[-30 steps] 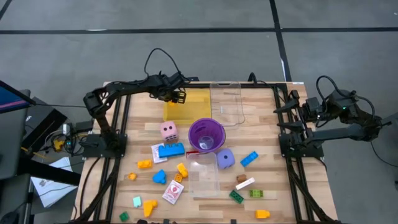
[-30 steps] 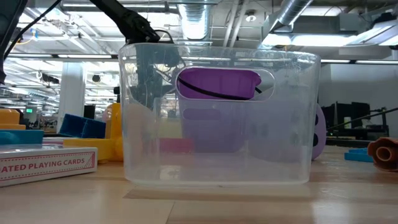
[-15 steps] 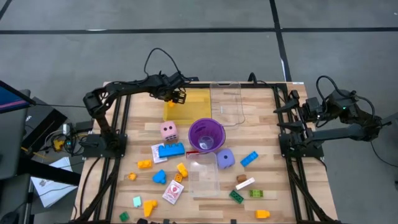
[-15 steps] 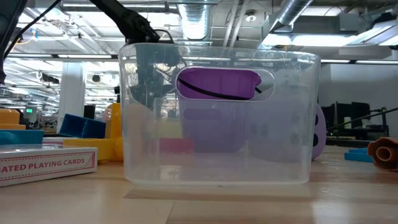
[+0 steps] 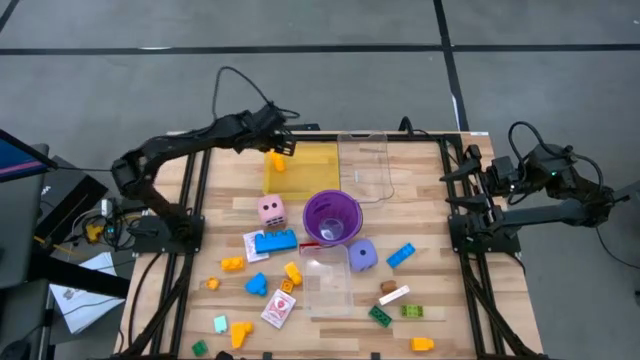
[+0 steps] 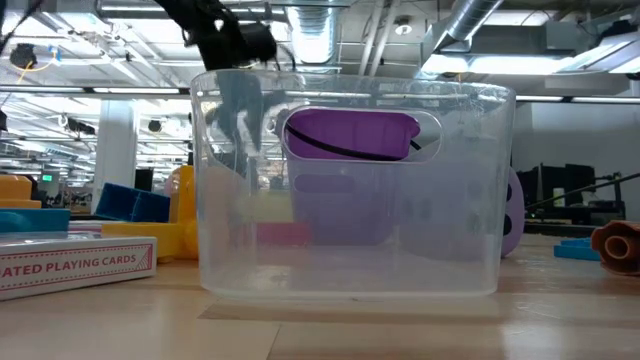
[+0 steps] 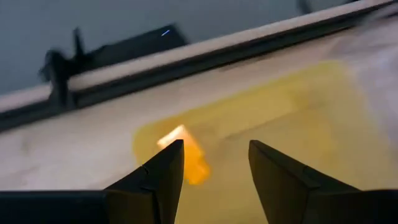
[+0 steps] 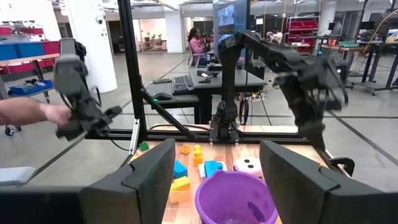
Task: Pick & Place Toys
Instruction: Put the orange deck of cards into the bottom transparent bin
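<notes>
Trays: three; one yellow tray (image 5: pixel 305 172) at the far side of the worktop (image 5: pixel 420 210), one clear tray (image 5: pixel 368 168) just beside it, and one clear tray (image 5: pixel 327 283) nearer the front.
Cup: one purple translucent cup (image 5: pixel 332 218), upright, between the far trays and the near clear tray.
Dice: two; a pink dotted die (image 5: pixel 270 211) left of the cup, a purple die (image 5: pixel 362 256) near the cup's front right.
Cards: two white-red card packs (image 5: pixel 278 310), lying flat left of the near clear tray.
Orange brick in tray: one orange brick (image 5: pixel 276 160) lies in the yellow tray's far left corner; the left wrist view shows it (image 7: pixel 189 157) on the tray floor, apart from both fingers.
Loose bricks: roughly a dozen, scattered over the front half; among them a wide blue brick (image 5: pixel 274 242) below the pink die.
Left end effector (image 5: pixel 283 144): over the far left corner of the yellow tray, fingers apart, empty.
Right end effector (image 5: pixel 477 176): parked at the worktop's right edge, fingers spread, empty.
</notes>
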You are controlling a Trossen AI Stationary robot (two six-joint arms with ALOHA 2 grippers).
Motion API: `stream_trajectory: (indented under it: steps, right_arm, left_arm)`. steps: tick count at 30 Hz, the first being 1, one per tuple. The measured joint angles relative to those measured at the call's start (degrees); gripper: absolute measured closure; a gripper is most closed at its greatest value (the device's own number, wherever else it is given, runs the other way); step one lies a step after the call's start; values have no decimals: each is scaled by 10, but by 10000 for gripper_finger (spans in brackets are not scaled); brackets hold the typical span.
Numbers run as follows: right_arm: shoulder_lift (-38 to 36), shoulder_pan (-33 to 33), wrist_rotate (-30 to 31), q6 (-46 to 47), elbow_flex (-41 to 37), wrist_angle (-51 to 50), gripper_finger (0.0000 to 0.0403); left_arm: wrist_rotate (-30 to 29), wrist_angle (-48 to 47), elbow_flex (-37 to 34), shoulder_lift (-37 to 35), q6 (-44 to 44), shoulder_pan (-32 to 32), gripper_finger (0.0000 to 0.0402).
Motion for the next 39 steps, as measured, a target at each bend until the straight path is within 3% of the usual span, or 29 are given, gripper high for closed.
stream_trajectory:
  steps: [9,21,29,35,39]
  right_arm:
    - [0,0,2,0,0,0,175]
    - [0,0,2,0,0,13,175]
    - [0,0,5,0,0,14,175]
    - [0,0,60,5,0,14,175]
    - [0,0,62,26,0,13,175]
  left_arm:
    - [139,-6,0,-147,172,-59,230]
    - [144,2,0,-296,175,-136,229]
    - [143,25,0,-330,179,-144,229]
    - [143,26,0,-319,206,-144,232]
    - [145,32,0,-311,207,-143,233]
